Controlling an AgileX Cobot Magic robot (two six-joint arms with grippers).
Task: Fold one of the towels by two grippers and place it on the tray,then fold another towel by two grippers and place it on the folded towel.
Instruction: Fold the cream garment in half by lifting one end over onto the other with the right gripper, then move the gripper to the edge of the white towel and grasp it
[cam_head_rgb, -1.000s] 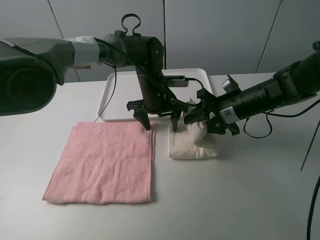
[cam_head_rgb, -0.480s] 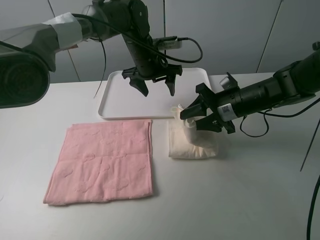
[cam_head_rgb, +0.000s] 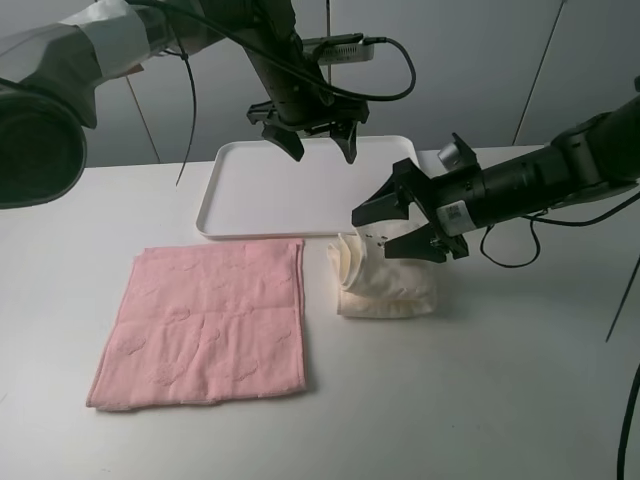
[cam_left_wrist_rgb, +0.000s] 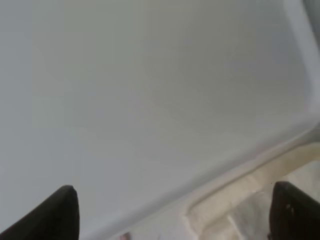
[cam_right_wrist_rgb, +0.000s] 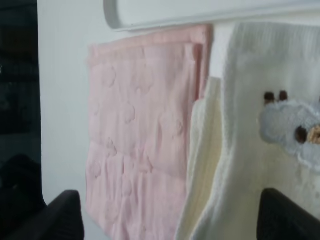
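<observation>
The right gripper (cam_head_rgb: 378, 232) is reaching in level from the right of the tray (cam_head_rgb: 250, 190), its jaws apart and empty, just above the cream towel (cam_head_rgb: 390, 290). The left gripper (cam_head_rgb: 322, 152) is hanging spread wide over the tray's far rim. The cream towel, folded terry, is lying bunched before the tray's near right corner. Its layered edge is facing the flat pink towel (cam_head_rgb: 205, 325), and its long axis is unclear.

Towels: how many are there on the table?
2. The pink towel lies flat on the left. The cream towel sits folded just right of it, in front of the white tray. None looks hidden.
</observation>
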